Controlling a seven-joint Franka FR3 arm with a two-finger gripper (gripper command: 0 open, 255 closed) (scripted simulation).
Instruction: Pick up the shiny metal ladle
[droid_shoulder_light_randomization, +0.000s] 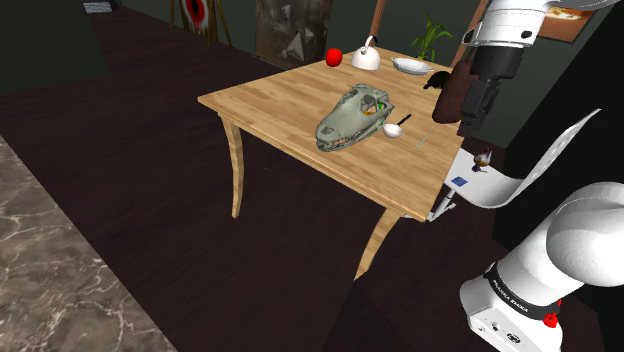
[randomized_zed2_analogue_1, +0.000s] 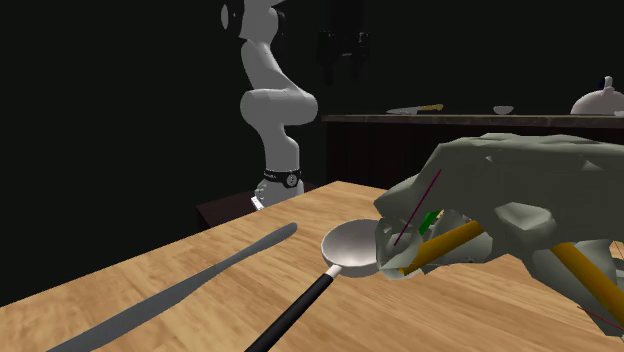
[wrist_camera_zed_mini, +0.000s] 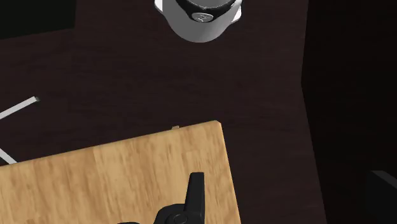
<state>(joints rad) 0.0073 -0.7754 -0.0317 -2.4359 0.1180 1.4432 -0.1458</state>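
Gripper (wrist_camera_zed_mini: 195, 184), black, closest to the lens in wrist view: hangs over the wooden table (wrist_camera_zed_mini: 121, 175) near a corner, touching nothing. How far it is open cannot be told; nothing is seen in its grasp. In shoulder view the gripper (droid_shoulder_light_randomization: 468, 120) sits high above the table's arm-side edge.

Ladle (droid_shoulder_light_randomization: 397, 125): pale bowl, black handle, lying flat on the table just beside the grey-green skull model (droid_shoulder_light_randomization: 352, 118), on the side toward the arm, well apart from the gripper and below it. In 2nd ext. view the ladle (randomized_zed2_analogue_1: 340, 256) has its bowl close against the skull's back end (contact cannot be told), and its handle runs away from the skull toward the camera.

Edges & free room: bare wood lies on both sides of the handle. Table corner in wrist view drops straight to dark floor (wrist_camera_zed_mini: 127, 63), w/ the arm's white base (wrist_camera_zed_mini: 200, 16) standing off that edge. White chair (droid_shoulder_light_randomization: 520, 175) is just off the arm-side edge in shoulder view.

Far corner of table: red apple (droid_shoulder_light_randomization: 334, 57), white teapot (droid_shoulder_light_randomization: 367, 57), plate (droid_shoulder_light_randomization: 412, 66), plant (droid_shoulder_light_randomization: 432, 40), all well apart from the ladle.

Room: dark floor all round; marble-like slab (droid_shoulder_light_randomization: 60, 260) at shoulder view's lower left; dark shelf (randomized_zed2_analogue_1: 450, 118) behind the table in 2nd ext. view.
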